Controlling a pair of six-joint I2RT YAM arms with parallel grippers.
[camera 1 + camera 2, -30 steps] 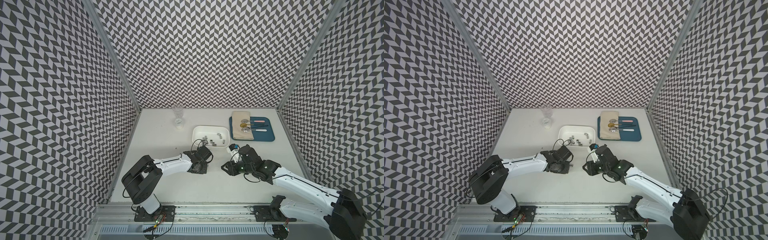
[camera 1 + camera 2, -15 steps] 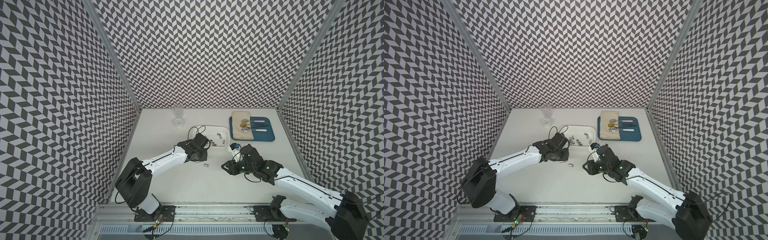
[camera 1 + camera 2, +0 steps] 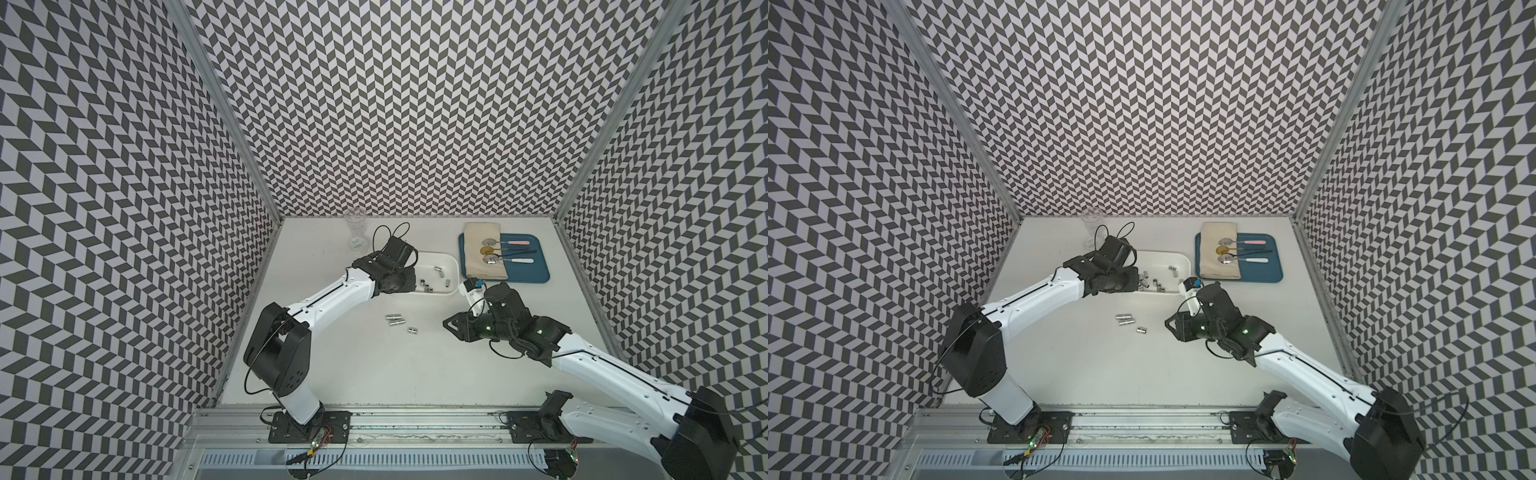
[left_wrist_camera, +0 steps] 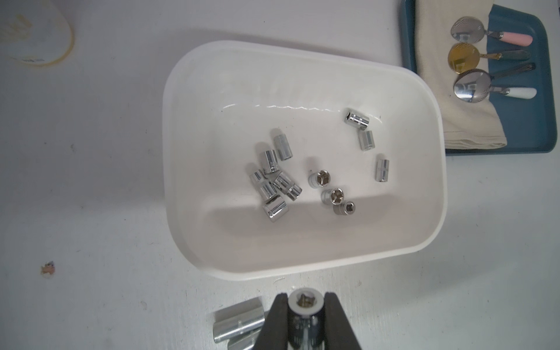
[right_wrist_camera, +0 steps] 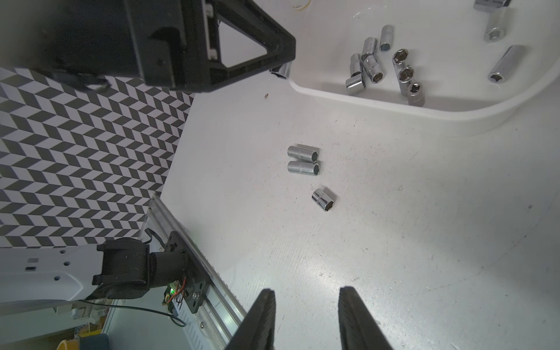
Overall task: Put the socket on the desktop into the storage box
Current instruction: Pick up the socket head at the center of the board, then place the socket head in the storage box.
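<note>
The storage box (image 4: 166, 127) is a white shallow tub with several chrome sockets (image 4: 272, 181) lying inside; it shows in both top views (image 3: 451, 259) (image 3: 1183, 259). My left gripper (image 4: 305, 306) is shut on one socket (image 4: 305, 301), held end-up just short of the box's near rim, at its left end (image 3: 401, 286). Three sockets lie loose on the table: a pair (image 3: 395, 331) side by side and a single one (image 3: 412, 342), also in the right wrist view (image 5: 303, 159) (image 5: 323, 200). My right gripper (image 5: 306, 306) is open and empty, well above the table to their right (image 3: 449, 328).
A blue tray (image 3: 538, 272) with a folded cloth and four spoons sits right of the box. A clear glass cup (image 3: 356, 232) stands at the back left. Patterned walls close in three sides; a metal rail (image 3: 415, 415) runs along the front edge.
My left arm rose from the table with a socket in its jaws and swung back toward the box, uncovering the three loose sockets. The right arm barely moved.
</note>
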